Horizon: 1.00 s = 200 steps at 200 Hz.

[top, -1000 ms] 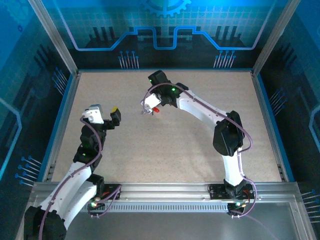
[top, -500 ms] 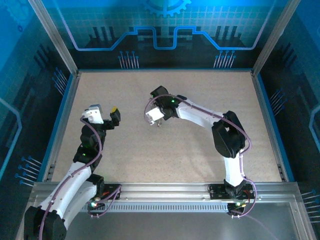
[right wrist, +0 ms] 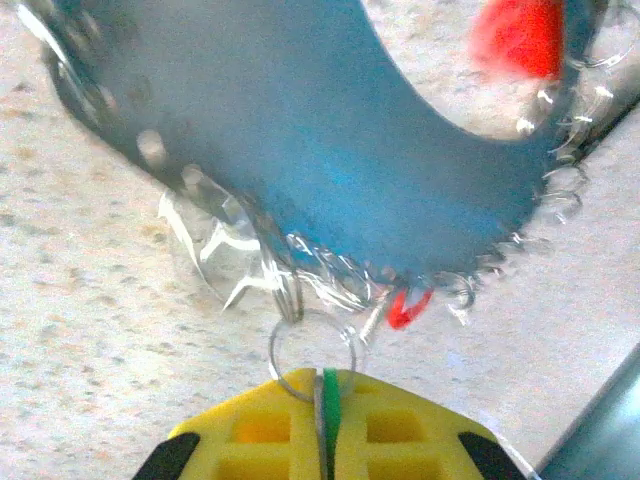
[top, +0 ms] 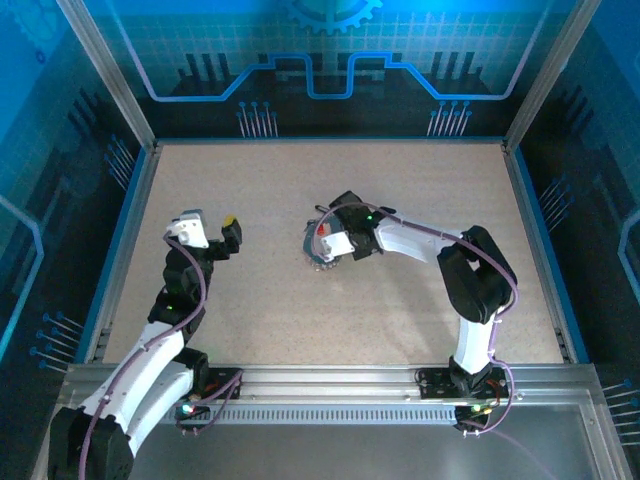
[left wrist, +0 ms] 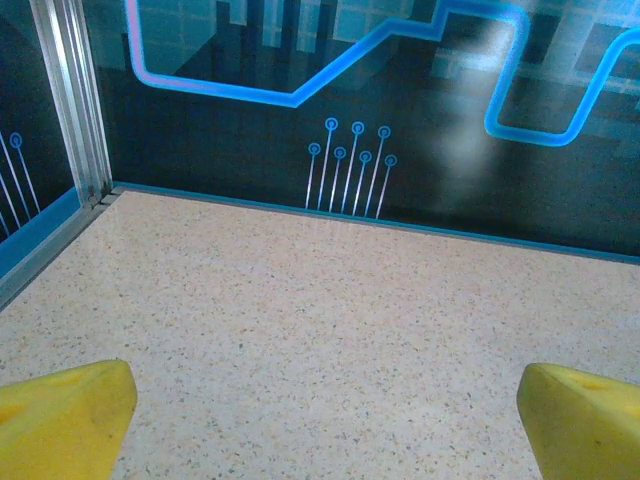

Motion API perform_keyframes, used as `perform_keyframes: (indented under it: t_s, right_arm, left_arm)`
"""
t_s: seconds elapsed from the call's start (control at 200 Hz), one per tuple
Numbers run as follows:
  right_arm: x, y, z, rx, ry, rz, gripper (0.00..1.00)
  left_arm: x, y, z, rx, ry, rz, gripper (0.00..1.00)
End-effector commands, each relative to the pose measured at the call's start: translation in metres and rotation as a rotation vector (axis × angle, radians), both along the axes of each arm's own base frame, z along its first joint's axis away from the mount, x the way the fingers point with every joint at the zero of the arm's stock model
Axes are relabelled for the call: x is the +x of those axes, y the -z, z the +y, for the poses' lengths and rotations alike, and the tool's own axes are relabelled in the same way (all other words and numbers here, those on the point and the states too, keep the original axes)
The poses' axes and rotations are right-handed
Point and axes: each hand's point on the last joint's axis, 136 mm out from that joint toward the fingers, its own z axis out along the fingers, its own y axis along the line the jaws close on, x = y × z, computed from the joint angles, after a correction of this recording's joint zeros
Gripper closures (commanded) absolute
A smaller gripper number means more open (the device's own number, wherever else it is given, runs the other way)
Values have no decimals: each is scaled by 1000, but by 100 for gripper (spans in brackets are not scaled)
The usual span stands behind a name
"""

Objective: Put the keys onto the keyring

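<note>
**Right fingers pinched shut at the keyring; left fingers spread wide and apart from it**

Top external view: the left fingers (top: 230, 220), tipped in yellow, hang over the left part of the speckled beige surface (top: 420, 190), with nothing between them. The right fingers (top: 322, 250) point down near the middle of the surface. The flat blue-grey keyring (top: 318, 263), edged with small wire rings, spreads open right at their tips, on the surface. A tiny red spot (top: 322, 228) shows just beside the right wrist, too small to identify. The two pairs of fingers are well apart.

Left wrist view: the two yellow left fingers (left wrist: 60, 415) sit at the bottom corners, spread wide, with only the bare speckled surface (left wrist: 320, 300) between and ahead of them.

Right wrist view: the yellow right fingers (right wrist: 260, 430) are pressed together, and a thin green sliver, seemingly the green-headed key (right wrist: 329, 392), is nipped in the seam between them. A small round wire ring (right wrist: 272, 350) rises from the tips. It meets the keyring (right wrist: 320, 270), whose shiny edge rings curve just above the fingers and off to the upper right. A small red-headed key (right wrist: 405, 308) hangs on those edge rings, just right of the wire ring. The blurred blue shape (right wrist: 330, 150) along the edge rings is the keyring's flat band. A red blur (right wrist: 520, 35) sits at the top right.
</note>
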Motion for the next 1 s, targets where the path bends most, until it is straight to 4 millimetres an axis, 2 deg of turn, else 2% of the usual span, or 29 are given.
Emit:
perform_keyframes:
  t_s: [0.0, 0.1, 0.38, 0.465, 0.655, 0.75, 0.81, 0.886, 0.996]
  right_arm:
    - [-4, 14, -14, 35, 73, 42, 99]
    - [-8, 25, -26, 30, 109, 73, 98]
    - [-16, 38, -50, 11, 192, 117, 89]
    - [-17, 39, -57, 0, 229, 108, 83]
    - [-23, 34, -72, 21, 285, 72, 82]
    - [-22, 23, -78, 50, 325, 34, 81]
    - [-17, 8, -83, 120, 393, 2, 79]
    - [-15, -17, -84, 251, 454, -19, 76]
    - [-18, -59, -80, 459, 452, -88, 69]
  left_arm:
    - [1, 4, -1, -1, 9, 6, 1]
    - [1, 6, -1, -3, 9, 12, 1]
    - [2, 13, -1, -2, 9, 33, 1]
    - [3, 15, 0, 2, 4, 41, 1]
    - [5, 24, 2, 30, -9, 73, 1]
    - [5, 30, 5, 16, -29, 111, 1]
    - [5, 33, 5, 27, -30, 129, 1]
    - [6, 37, 5, 68, -25, 158, 1]
    - [11, 41, 8, 108, -41, 202, 1]
